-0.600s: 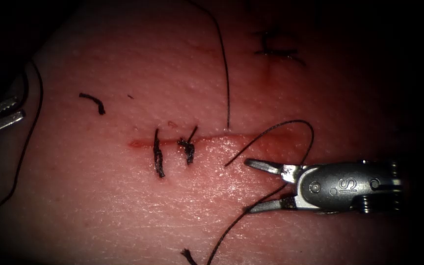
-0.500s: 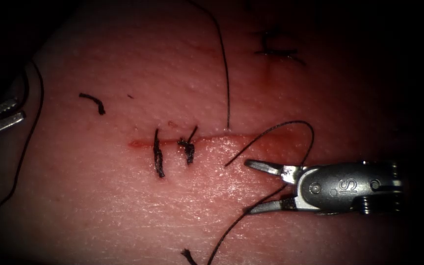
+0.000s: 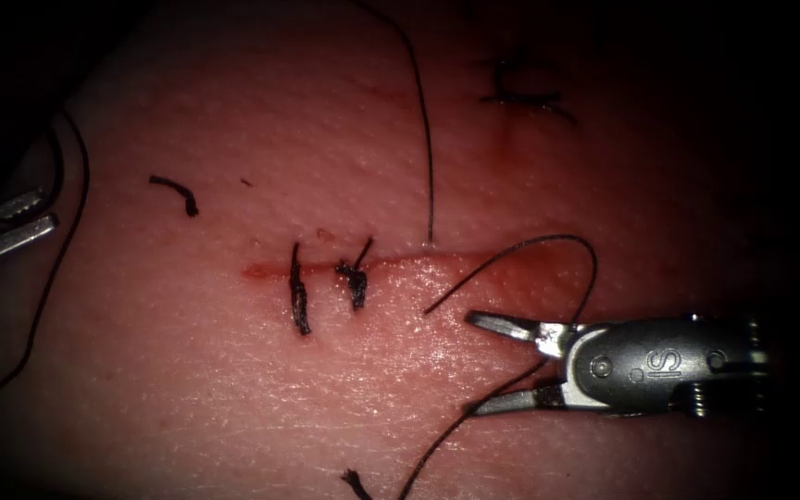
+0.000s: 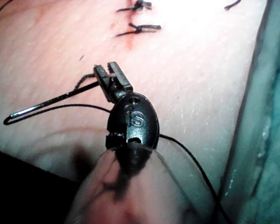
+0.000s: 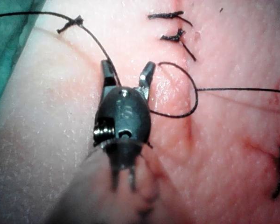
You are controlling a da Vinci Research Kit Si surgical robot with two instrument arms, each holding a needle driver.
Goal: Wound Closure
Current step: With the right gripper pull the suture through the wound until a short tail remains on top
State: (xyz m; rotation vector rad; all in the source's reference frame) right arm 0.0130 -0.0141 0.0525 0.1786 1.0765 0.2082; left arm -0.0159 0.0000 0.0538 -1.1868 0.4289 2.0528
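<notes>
Right tool [image 3: 481,363] lies level with jaws spread wide; left tool [image 4: 108,73] has jaws clamped.

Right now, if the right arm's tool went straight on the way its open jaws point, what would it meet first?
Probably the thread: its loop lies just ahead of the right tool, which holds nothing. Further along that line is the nearer tied stitch on the cut. Depth is unclear.

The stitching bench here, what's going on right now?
Practice stitching on the tissue. The left tool holds the needle at one end of its curve, clear of the tissue, off to the left of the cut. The right tool sits with jaws open and holding nothing, below the cut's right part, with a loop of thread lying around it. Two stitches already cross the cut.
</notes>
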